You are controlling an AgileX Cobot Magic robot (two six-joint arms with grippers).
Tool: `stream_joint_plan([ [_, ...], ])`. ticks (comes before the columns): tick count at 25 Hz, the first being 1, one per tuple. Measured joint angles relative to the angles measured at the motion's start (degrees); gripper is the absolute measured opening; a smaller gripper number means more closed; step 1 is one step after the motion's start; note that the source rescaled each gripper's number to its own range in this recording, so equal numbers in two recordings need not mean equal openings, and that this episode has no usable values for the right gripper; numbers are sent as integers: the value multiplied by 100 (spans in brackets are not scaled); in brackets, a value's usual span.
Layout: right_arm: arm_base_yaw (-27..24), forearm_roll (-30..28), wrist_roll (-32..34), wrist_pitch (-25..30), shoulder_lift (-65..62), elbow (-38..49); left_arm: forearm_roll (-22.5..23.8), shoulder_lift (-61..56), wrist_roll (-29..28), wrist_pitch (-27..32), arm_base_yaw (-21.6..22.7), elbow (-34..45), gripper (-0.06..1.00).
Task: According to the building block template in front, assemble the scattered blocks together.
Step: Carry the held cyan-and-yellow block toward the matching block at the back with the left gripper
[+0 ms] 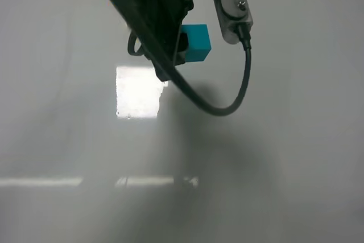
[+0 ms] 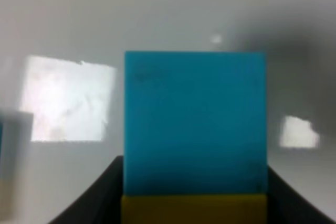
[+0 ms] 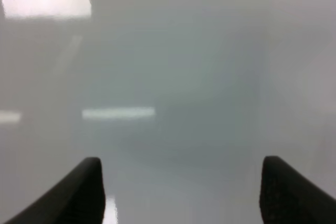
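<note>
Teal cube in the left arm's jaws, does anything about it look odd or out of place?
Nothing looks damaged or askew. The teal cube sits square against a yellow cube in the left wrist view, edges lined up. The high view shows the teal cube lifted clear of the white table; the yellow cube is hidden there.

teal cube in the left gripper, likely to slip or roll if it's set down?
The teal cube looks rigid: its edges stay straight in the shut left gripper. Flat faces suggest it will sit still, not roll. The matte surface probably grips fairly well. A yellow cube sits flush against it, so the pair might separate.
</note>
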Motion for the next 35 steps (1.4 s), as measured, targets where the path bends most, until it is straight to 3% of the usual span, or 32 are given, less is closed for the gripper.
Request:
stream_joint_plan([
  [6, 0, 0, 0, 0, 0, 0, -245, -611, 606, 0, 606, 807, 6],
  [16, 0, 0, 0, 0, 0, 0, -922, -666, 1692, -65, 1533, 924, 6],
  [23, 0, 0, 0, 0, 0, 0, -1478, -520, 2144, -294, 1887, 924, 6],
  [35, 0, 0, 0, 0, 0, 0, -1825, -297, 2511, -678, 2027, 935, 6],
])
